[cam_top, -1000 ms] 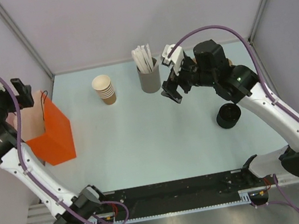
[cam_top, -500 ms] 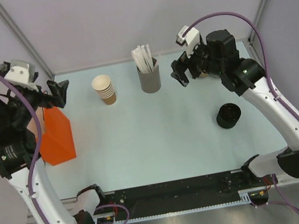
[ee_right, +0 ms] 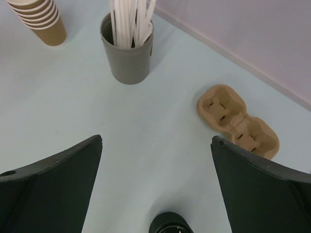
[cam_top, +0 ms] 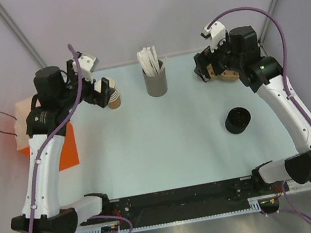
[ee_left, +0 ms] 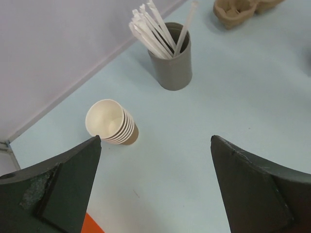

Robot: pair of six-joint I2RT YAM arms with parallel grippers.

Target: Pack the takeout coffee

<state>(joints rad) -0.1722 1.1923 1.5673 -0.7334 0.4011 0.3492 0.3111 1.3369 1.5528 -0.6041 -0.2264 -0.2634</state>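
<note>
1. The left arm (cam_top: 42,173) rose from its base at the near left edge of the desk (cam_top: 160,146), leaned toward the far side, and bent at the wrist toward the right.
2. The left fingers (ee_left: 58,189) were spread wide and held nothing; they hung above the desk, over the far left part.
3. In the left wrist view, a stack of cups (ee_left: 112,123) stood below and between those fingers, nearer the left one and touching neither.
4. The right arm (cam_top: 286,105) rose from the near right edge, reached to the far right, and turned its wrist to the left.
5. The right fingers (ee_right: 48,184) were also spread wide and empty, high over the desk.
6. Below them a tan carrier (ee_right: 237,119) lay flat near the far wall, and a black round thing (cam_top: 237,120) sat nearer, on the right.
7. A grey holder (ee_left: 171,63) of white sticks stood at far centre, between the stack and the carrier.
8. An orange bag (cam_top: 65,150) stood at the left, partly hidden by the left arm.
9. Where the single coffee cup stood could not be told from these views.
</note>
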